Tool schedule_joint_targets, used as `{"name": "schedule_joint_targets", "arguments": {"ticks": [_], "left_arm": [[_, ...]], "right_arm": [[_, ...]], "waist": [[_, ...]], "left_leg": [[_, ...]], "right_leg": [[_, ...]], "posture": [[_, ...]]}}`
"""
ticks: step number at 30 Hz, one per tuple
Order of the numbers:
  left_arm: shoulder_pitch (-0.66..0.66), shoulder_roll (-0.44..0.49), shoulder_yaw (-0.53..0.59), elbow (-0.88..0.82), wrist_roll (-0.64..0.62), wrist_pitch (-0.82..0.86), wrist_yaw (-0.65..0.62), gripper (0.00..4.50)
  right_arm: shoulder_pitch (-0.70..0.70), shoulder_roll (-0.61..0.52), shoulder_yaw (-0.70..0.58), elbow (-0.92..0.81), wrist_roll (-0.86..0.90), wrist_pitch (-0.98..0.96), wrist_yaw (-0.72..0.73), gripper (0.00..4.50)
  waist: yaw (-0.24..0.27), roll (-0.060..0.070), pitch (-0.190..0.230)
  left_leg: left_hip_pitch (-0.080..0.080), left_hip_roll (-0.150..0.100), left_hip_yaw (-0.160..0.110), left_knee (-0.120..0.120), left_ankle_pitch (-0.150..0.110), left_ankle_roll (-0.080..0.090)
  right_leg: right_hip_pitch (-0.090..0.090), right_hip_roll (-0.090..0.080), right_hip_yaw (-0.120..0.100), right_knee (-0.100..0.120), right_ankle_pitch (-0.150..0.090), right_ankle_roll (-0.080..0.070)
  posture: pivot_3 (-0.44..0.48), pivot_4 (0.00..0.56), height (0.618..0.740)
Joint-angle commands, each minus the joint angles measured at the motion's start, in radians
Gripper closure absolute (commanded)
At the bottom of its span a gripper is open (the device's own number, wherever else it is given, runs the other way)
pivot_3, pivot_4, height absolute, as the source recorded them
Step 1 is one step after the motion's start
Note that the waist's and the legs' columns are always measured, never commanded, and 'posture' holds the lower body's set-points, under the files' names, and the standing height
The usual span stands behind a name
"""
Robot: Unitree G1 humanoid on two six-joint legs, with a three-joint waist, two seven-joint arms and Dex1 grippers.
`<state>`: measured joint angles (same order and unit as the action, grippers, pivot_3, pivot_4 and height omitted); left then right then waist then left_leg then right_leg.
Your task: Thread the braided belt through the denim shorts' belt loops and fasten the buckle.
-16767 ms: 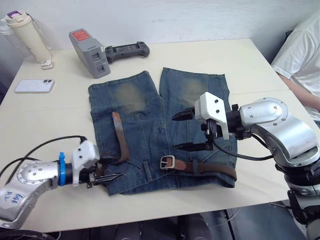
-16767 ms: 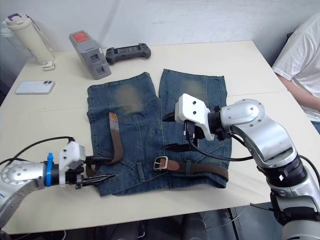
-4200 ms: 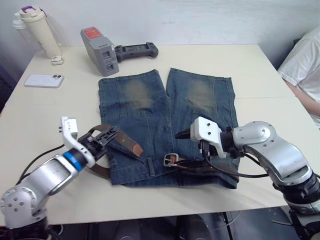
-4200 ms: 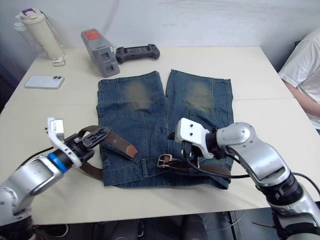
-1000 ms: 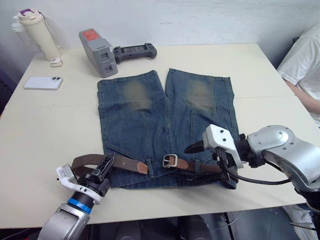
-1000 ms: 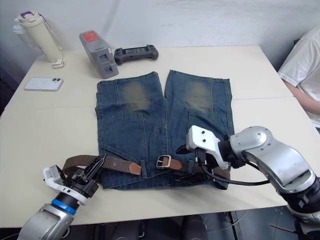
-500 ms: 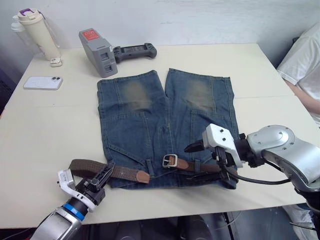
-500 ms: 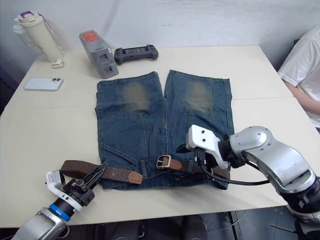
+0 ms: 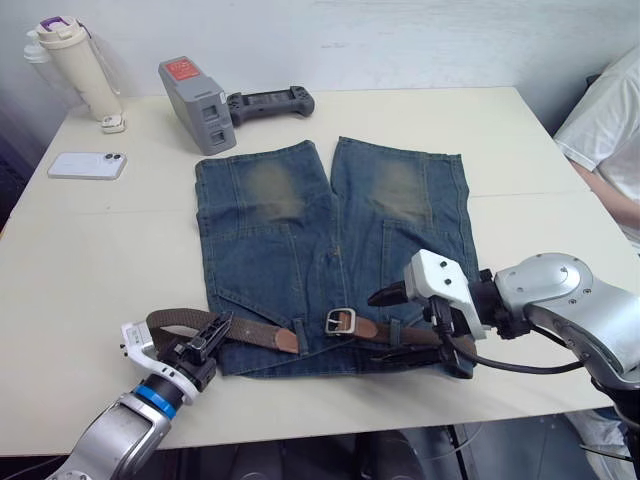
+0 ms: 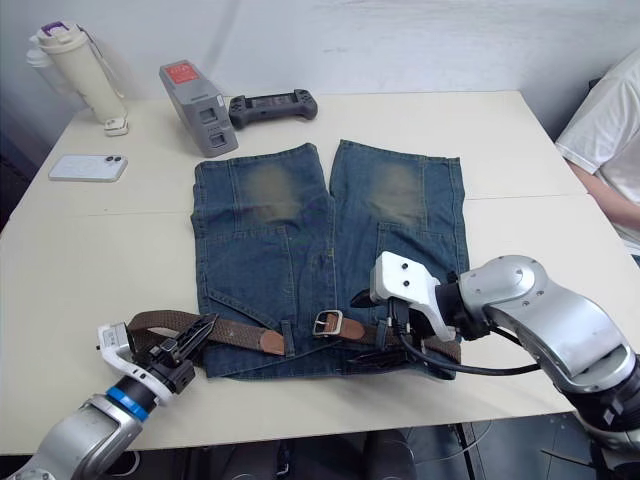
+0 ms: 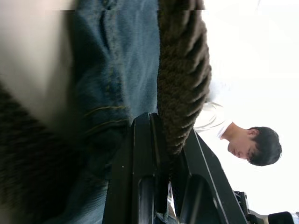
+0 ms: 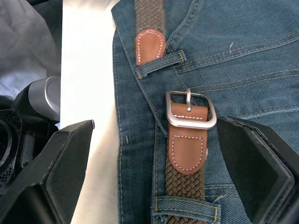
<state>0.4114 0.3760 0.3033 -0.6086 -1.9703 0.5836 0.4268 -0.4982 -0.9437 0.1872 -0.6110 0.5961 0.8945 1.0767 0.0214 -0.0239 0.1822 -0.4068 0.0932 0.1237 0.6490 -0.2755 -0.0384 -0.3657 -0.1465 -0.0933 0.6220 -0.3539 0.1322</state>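
Observation:
The denim shorts lie flat, waistband toward the table's front edge. The braided belt runs along that waistband. My left gripper, at the shorts' left corner, is shut on the belt's free braided part, where the belt folds back over the table. The belt's tan tip rests with its end at a belt loop. Just right of it lies the silver buckle on its tan end. My right gripper hovers open over the buckle, one finger on each side.
At the back left stand a cream bottle, a white phone, a grey box-shaped device and a black controller. A person in a white shirt sits at the right. The table's front edge is close below the waistband.
My left gripper, still holding the belt, has come back a little from the front edge toward the waistband, carrying the tan tip nearer the loop. The right gripper has come lower and nearer the front edge.

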Motion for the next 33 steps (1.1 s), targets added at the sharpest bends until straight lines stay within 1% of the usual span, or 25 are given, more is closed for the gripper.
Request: {"name": "schedule_joint_targets", "arguments": {"ticks": [1, 6, 9, 13, 18, 24, 27, 33], "left_arm": [[-0.011, 0.019, -0.006, -0.028, -0.002, -0.021, 0.026, 4.5], [-0.043, 0.039, -0.041, -0.033, 0.001, -0.035, 0.039, 4.5], [-0.04, 0.056, -0.07, -0.064, 0.038, -0.034, 0.042, 4.5], [-0.05, 0.065, -0.131, -0.096, 0.062, -0.038, 0.06, 4.5], [-0.05, 0.065, -0.22, -0.118, 0.153, -0.033, 0.075, 4.5], [-0.036, 0.023, -0.219, -0.123, 0.255, -0.102, 0.107, 4.5], [-0.015, 0.005, -0.221, -0.134, 0.253, -0.119, 0.122, 4.5], [0.062, 0.028, -0.213, -0.15, 0.261, -0.112, 0.09, 4.5]], "right_arm": [[0.006, -0.022, -0.042, -0.044, 0.015, 0.003, -0.012, 0.05], [0.029, -0.035, -0.056, -0.062, 0.022, 0.004, -0.023, 0.05], [0.034, -0.045, -0.066, -0.063, 0.023, 0.0, -0.021, 0.05], [0.004, -0.053, -0.065, -0.042, 0.021, -0.001, -0.007, 0.05], [-0.06, -0.061, -0.055, -0.019, 0.023, 0.018, 0.01, 0.05], [-0.097, -0.05, -0.036, -0.019, 0.03, 0.043, 0.008, 0.05], [-0.108, -0.046, -0.028, -0.021, 0.034, 0.051, 0.008, 0.05], [-0.106, -0.041, -0.027, -0.023, 0.041, 0.054, 0.006, 0.05]], "waist": [[0.0, 0.0, 0.0], [0.001, 0.0, 0.0], [0.002, 0.0, 0.0], [0.001, 0.0, 0.0], [0.001, 0.0, 0.0], [0.002, 0.0, 0.0], [0.001, 0.0, 0.0], [-0.001, 0.0, 0.0]], "left_leg": [[0.0, 0.0, 0.0, 0.0, 0.0, 0.0], [0.0, 0.0, 0.0, 0.0, 0.0, 0.0], [0.0, 0.0, 0.0, 0.0, 0.0, 0.0], [0.0, 0.0, 0.0, 0.0, 0.0, 0.0], [0.0, 0.0, 0.0, 0.0, 0.0, 0.0], [0.0, 0.0, 0.001, -0.001, 0.0, 0.0], [0.0, 0.0, 0.001, 0.0, 0.0, 0.0], [0.0, 0.0, 0.001, -0.001, 0.0, 0.0]], "right_leg": [[0.0, 0.0, 0.0, 0.0, 0.0, 0.0], [0.0, 0.0, 0.0, 0.0, 0.0, 0.0], [0.0, 0.0, 0.0, 0.0, 0.0, 0.0], [0.0, 0.0, 0.0, 0.0, 0.0, 0.0], [0.0, 0.0, 0.0, 0.0, 0.0, 0.0], [0.0, 0.0, 0.0, -0.001, 0.0, 0.0], [0.0, 0.0, 0.0, -0.001, 0.0, 0.0], [-0.001, 0.0, 0.0, -0.001, 0.0, 0.0]], "posture": [[0.0, 0.15, 0.74], [0.0, 0.15, 0.74], [0.0, 0.15, 0.74], [0.0, 0.15, 0.74], [0.0, 0.15, 0.74], [0.0, 0.15, 0.74], [0.0, 0.15, 0.74], [0.0, 0.15, 0.74]]}}
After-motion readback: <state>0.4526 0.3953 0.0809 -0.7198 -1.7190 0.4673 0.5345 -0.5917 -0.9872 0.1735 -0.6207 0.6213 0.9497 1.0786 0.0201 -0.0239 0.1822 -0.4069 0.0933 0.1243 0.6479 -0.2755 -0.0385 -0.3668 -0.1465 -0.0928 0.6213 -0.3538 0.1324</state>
